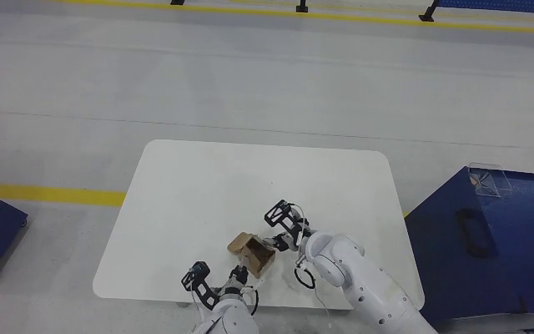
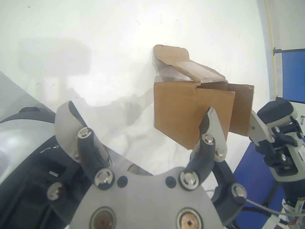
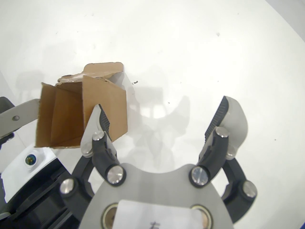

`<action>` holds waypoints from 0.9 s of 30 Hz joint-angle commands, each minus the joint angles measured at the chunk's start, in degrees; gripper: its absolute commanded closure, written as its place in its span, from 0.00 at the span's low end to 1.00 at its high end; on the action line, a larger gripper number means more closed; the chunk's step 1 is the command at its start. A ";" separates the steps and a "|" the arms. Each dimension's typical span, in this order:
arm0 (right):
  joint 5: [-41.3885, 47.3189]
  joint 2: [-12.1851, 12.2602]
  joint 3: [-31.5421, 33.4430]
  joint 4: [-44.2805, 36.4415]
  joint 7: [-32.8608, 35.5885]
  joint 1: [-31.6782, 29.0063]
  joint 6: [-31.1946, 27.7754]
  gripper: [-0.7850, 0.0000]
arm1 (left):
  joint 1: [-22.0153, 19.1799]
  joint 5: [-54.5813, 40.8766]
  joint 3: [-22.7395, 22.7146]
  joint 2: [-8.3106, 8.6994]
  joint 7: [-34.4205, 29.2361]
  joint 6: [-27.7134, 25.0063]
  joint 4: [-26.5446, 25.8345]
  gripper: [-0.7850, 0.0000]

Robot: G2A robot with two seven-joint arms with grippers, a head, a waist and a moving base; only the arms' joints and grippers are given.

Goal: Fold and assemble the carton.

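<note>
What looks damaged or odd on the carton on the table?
The carton looks worn: its open flap carries leftover clear tape, bends askew, and has ragged edges, with a tear at the corner where it meets the side panel. Nothing is spilled.

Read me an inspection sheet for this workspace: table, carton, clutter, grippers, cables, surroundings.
Surface: white table, lightly marked.
Job's things: one brown carton near the table's front edge, opened up with one end open, a flap sticking out at the far end; not yet closed.
Clutter: a few dark specks.
Grippers: left gripper open, one finger at the carton's wall; right gripper open, one finger at the opposite wall; neither clamps it.
Cables: dark loop at the right wrist, off the carton.
Surroundings: grey floor with yellow lines; blue stand beside the table.
</note>
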 commanded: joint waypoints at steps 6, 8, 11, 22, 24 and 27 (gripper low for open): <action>-1.63 -0.81 -1.65 2.50 0.12 0.55 0.54 0.00 | -2.85 -2.61 2.10 -1.40 1.64 0.00 4.04 0.00; -1.86 -1.00 -1.80 2.84 -0.04 0.69 0.71 0.00 | -3.62 -3.48 2.70 -1.75 2.20 0.00 4.86 0.00; -2.78 -1.07 -1.22 2.85 -0.45 0.82 1.31 0.00 | -4.61 -4.73 3.87 -2.21 3.03 0.00 5.12 0.00; -6.28 -1.01 1.68 1.23 -2.75 0.71 2.23 0.00 | -4.45 -7.31 6.41 -3.20 7.72 0.00 -3.78 0.00; -5.28 -1.01 2.62 0.43 -3.74 0.30 2.30 0.00 | -3.16 -4.94 5.74 -2.89 10.11 0.00 -6.64 0.00; 0.86 -0.90 5.01 -0.97 -3.51 -0.99 0.45 0.00 | -0.46 -1.70 3.79 -2.14 11.10 0.00 -11.97 0.00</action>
